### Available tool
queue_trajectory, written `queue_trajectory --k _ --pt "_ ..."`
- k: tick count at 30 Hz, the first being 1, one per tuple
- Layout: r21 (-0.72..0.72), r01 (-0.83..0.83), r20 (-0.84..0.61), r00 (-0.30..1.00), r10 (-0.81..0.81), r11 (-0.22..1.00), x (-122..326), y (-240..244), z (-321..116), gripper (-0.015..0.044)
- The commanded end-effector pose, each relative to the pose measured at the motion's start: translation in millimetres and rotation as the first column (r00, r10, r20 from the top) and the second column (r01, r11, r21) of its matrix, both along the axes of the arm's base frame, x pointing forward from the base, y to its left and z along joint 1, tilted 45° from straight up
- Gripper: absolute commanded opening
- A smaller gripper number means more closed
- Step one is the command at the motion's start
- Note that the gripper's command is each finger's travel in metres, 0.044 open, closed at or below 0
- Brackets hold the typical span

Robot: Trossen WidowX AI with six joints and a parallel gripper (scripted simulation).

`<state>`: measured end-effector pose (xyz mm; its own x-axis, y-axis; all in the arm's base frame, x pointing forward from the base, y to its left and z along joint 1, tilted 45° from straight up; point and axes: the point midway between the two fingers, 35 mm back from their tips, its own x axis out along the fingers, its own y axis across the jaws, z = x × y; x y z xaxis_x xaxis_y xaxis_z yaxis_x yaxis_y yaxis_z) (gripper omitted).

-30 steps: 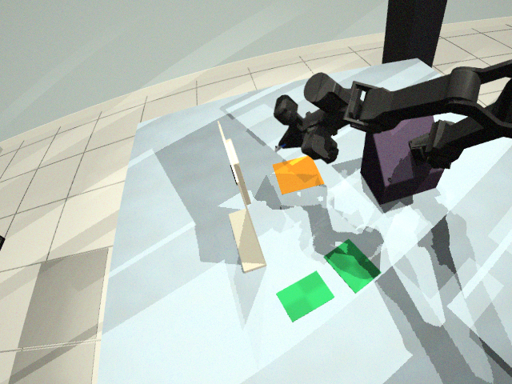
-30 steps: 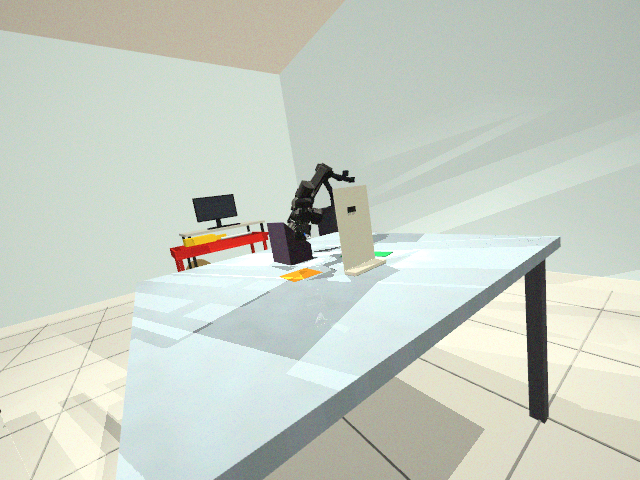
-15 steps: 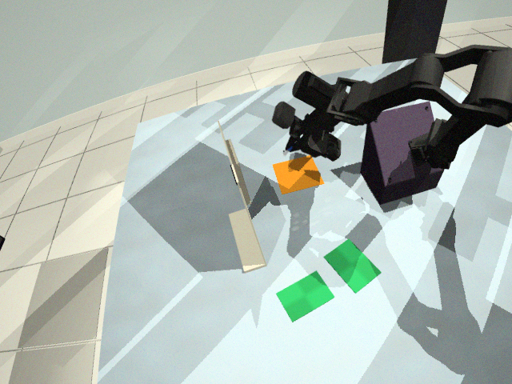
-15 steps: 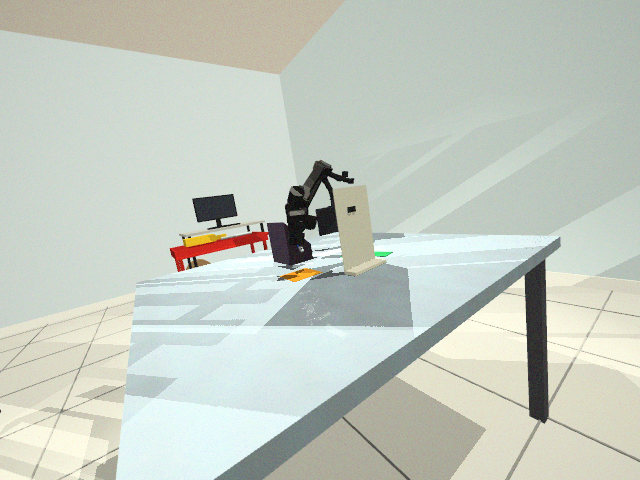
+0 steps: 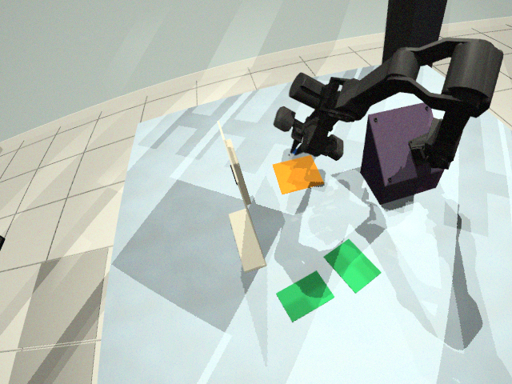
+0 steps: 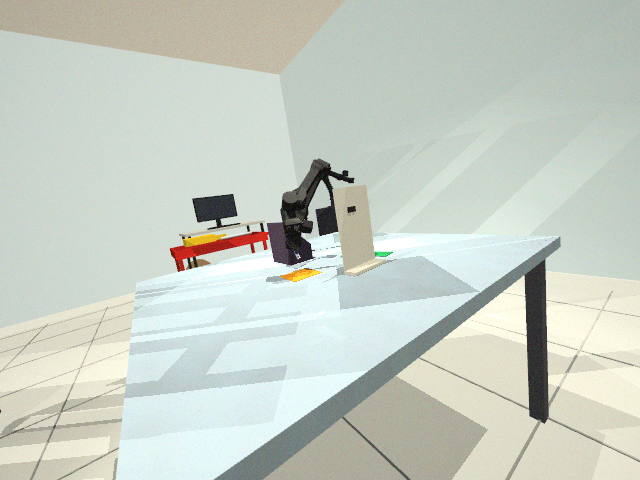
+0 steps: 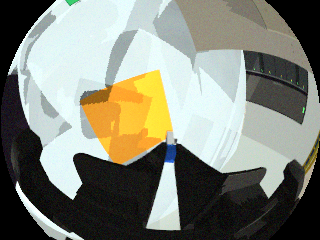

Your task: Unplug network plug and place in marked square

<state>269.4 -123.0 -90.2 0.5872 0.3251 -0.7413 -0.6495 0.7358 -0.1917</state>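
Plug point(image 5: 293, 152) point(image 6: 296, 255) point(image 7: 170, 147), blue with a pale grey end, pinched between the nearly closed gripper point(image 5: 294, 150) point(image 6: 295, 253) point(image 7: 170, 147) jaws.

My table point(image 5: 165, 351) point(image 6: 232, 413) point(image 7: 55, 60) is pale blue. On its top I see an orange square point(image 5: 295, 175) point(image 6: 301, 274) point(image 7: 132, 117) lying flat, two green patches, one point(image 5: 305, 295) just beside the other point(image 5: 352, 266), the cream panel point(image 5: 247, 242) point(image 6: 355, 227) standing upright on its foot, and a dark purple block point(image 5: 393, 144) point(image 6: 281, 245).
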Motion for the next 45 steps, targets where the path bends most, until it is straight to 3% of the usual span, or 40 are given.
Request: queue_trajectory --k 1,45 --pt "0.008 -0.005 -0.002 1.000 0.005 1.000 0.4 5.1 -5.2 0.0000" --pt "0.012 -0.005 -0.001 1.000 0.005 1.000 5.6 43.6 -41.6 0.0000"
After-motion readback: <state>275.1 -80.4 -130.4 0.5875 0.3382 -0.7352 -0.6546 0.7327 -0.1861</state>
